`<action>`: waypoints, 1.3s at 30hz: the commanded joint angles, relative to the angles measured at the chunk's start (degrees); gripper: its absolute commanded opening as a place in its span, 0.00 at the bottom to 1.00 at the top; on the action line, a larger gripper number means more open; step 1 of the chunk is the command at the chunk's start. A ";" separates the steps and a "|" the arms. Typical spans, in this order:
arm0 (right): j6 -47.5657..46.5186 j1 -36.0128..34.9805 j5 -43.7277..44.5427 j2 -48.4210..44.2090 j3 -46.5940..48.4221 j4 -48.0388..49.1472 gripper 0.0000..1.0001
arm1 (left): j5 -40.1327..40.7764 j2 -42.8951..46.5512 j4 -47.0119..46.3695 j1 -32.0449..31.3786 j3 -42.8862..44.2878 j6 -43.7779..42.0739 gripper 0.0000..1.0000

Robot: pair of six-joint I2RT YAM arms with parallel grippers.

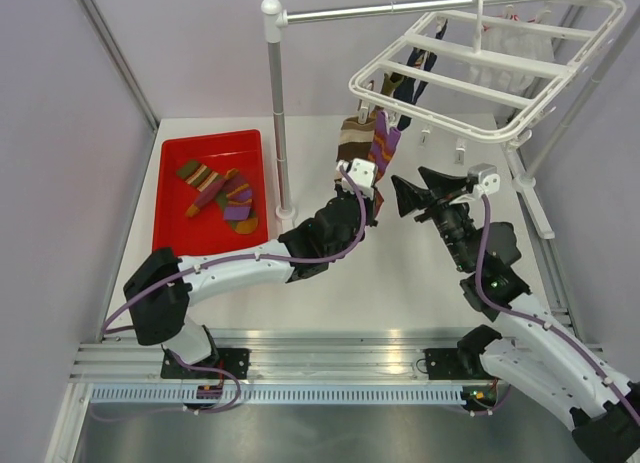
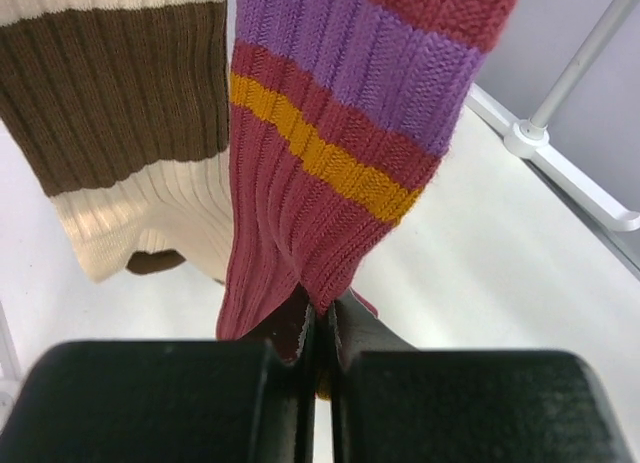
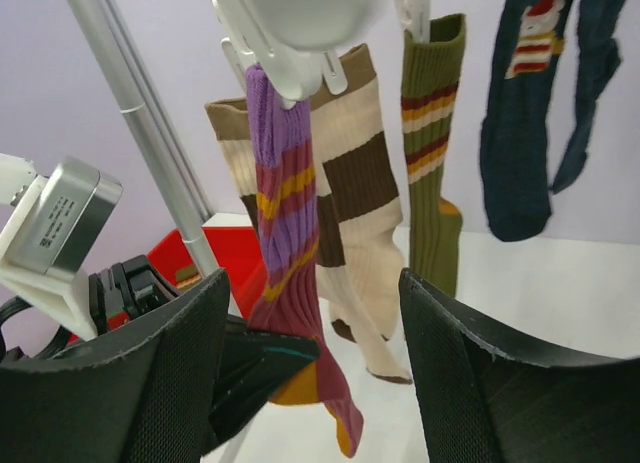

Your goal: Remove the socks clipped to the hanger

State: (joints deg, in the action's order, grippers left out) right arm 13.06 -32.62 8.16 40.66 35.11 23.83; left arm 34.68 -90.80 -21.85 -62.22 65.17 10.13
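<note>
The white hanger (image 1: pixel 470 83) hangs from a metal rail at the upper right, with socks clipped under it. A purple, maroon and orange striped sock (image 3: pixel 285 203) hangs from a white clip (image 3: pixel 290 73). My left gripper (image 2: pixel 322 328) is shut on its lower end, as the top view also shows for that gripper (image 1: pixel 374 191). Beside it hang a brown-and-cream sock (image 3: pixel 355 183), an olive striped sock (image 3: pixel 432 153) and a dark navy sock (image 3: pixel 530 113). My right gripper (image 3: pixel 315 323) stands open just in front of the purple sock, holding nothing; it sits right of the left gripper (image 1: pixel 408 183).
A red tray (image 1: pixel 215 148) at the left holds striped socks (image 1: pixel 222 193). The metal pole stand (image 1: pixel 278 113) rises between the tray and the hanging socks. The stand's white base bar (image 2: pixel 560 168) lies on the table to the right.
</note>
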 commanded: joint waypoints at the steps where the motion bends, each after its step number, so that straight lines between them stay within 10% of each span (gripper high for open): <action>1: 2.41 -0.16 -3.86 3.89 0.83 9.73 0.72 | 0.83 2.74 1.37 -0.19 -0.04 -1.87 0.02; 39: -15.61 -9.13 17.94 28.15 16.30 31.80 0.69 | 0.83 1.95 5.76 -2.82 2.86 -1.43 0.02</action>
State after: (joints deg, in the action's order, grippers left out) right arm -1.15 -41.06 26.76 68.60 48.42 52.97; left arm 36.14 -89.82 -16.21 -63.88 66.61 10.20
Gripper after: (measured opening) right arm 0.686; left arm 0.033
